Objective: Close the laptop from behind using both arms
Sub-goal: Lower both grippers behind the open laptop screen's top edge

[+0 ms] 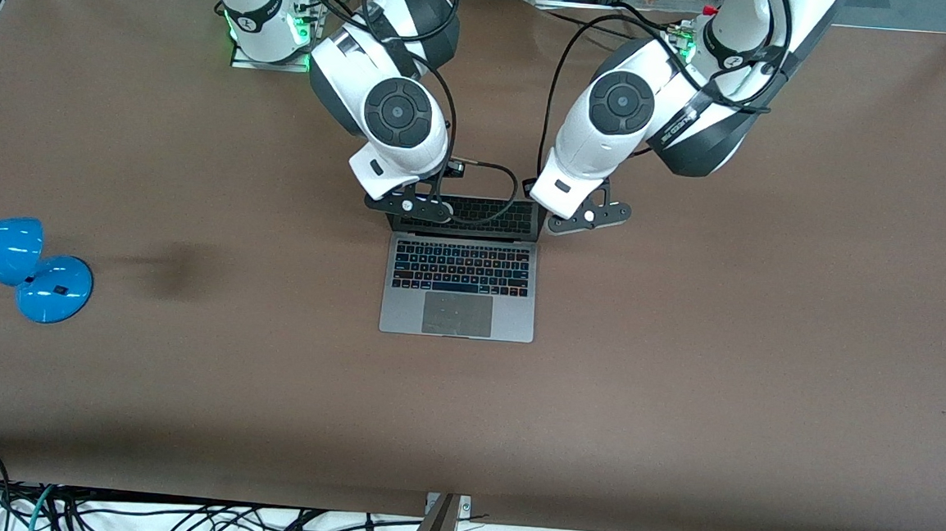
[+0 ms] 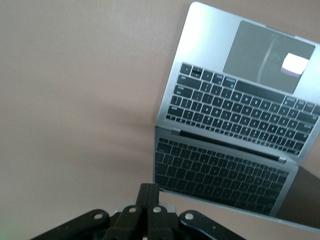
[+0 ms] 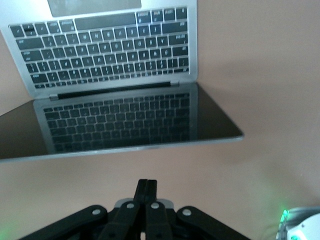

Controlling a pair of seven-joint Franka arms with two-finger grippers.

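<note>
The silver-grey laptop (image 1: pixel 459 285) lies open in the middle of the brown table, its dark screen (image 1: pixel 476 216) tilted back toward the arms' bases and mirroring the black keys. My right gripper (image 1: pixel 408 206) is shut and empty, high behind the lid's top corner toward the right arm's end. In the right wrist view its fingertips (image 3: pixel 147 183) stand a short way off the lid's edge (image 3: pixel 150 147). My left gripper (image 1: pixel 588 216) is shut and empty beside the lid's other top corner. In the left wrist view its fingertips (image 2: pixel 149 188) are close to that corner of the laptop (image 2: pixel 165 175).
A blue desk lamp (image 1: pixel 21 267) lies near the table's edge at the right arm's end. Black cables (image 1: pixel 494 189) hang from the arms over the laptop's lid. The green-lit bases (image 1: pixel 269 35) stand along the table's edge. Loose cables (image 1: pixel 178 518) lie below the table's near edge.
</note>
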